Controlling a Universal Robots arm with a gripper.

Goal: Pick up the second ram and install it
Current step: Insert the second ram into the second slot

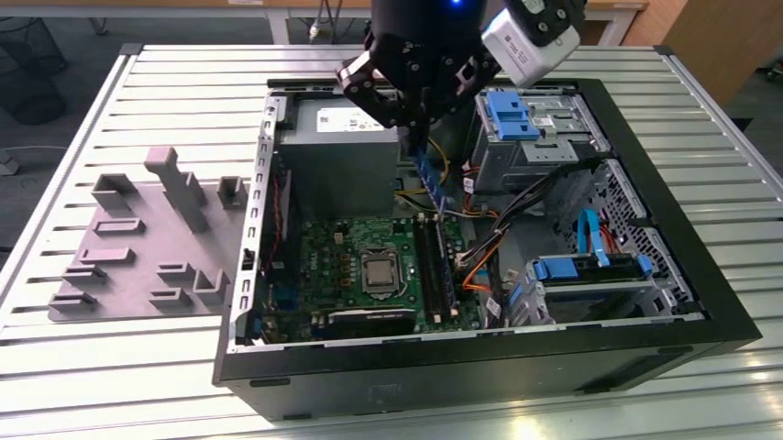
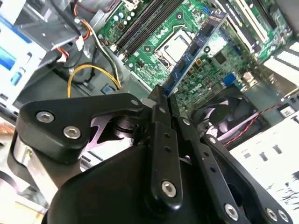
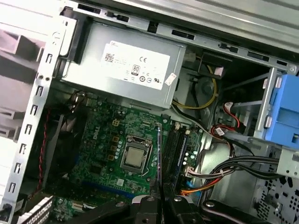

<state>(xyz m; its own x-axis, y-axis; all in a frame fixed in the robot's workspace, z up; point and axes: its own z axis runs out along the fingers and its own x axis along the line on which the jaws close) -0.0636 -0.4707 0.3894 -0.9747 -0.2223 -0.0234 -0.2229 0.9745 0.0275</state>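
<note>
My gripper (image 1: 413, 126) hangs over the open computer case, shut on the upper end of the second ram (image 1: 431, 179), a thin blue stick that points down toward the green motherboard (image 1: 336, 266). The stick's lower end is still above the board, over the long black slots (image 1: 428, 266) beside the processor socket (image 1: 380, 273). In the second wrist view the black fingers (image 2: 159, 116) pinch the ram (image 2: 196, 46), whose chips show. In the first wrist view the ram (image 3: 159, 154) appears edge-on, rising from the gripper (image 3: 161, 201) next to the slots (image 3: 175, 149).
A grey power supply (image 1: 336, 156) sits just beside the gripper. Blue drive cages (image 1: 508, 115) and bundled cables (image 1: 490, 247) crowd the case on the exterior view's right. A case fan (image 2: 229, 112) is near the board. A grey fixture tray (image 1: 147, 238) lies outside the case.
</note>
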